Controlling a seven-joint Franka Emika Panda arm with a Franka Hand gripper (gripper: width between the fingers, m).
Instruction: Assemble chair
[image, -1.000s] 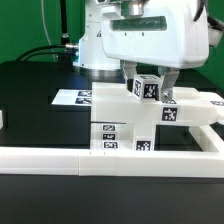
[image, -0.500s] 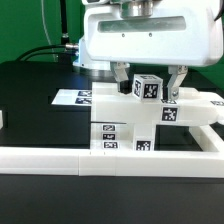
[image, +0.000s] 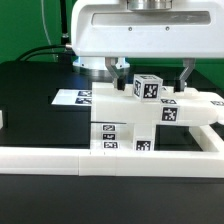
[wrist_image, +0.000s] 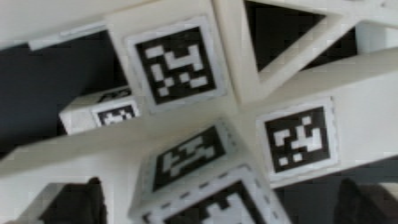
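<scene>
Chair (image: 128, 118): partly joined white block, stood on the black surface (image: 30, 115), a little toward 3 o'clock from the exterior view's middle. A short tagged post (image: 148, 87) is seen upright on top.

Tool (image: 154, 70): at 12 o'clock of the post, spread wide, nothing pinched. Fingers (image: 122, 68) are held either side of the post, apart from it.

Border rail (image: 100, 158) at 6 o'clock of the chair, close by; contact cannot be told. Marker board (image: 72, 97) at 9 o'clock.

Judged: the post's seating is to be checked. Any re-grip is best made centred and square, so the joint is not nudged.
</scene>
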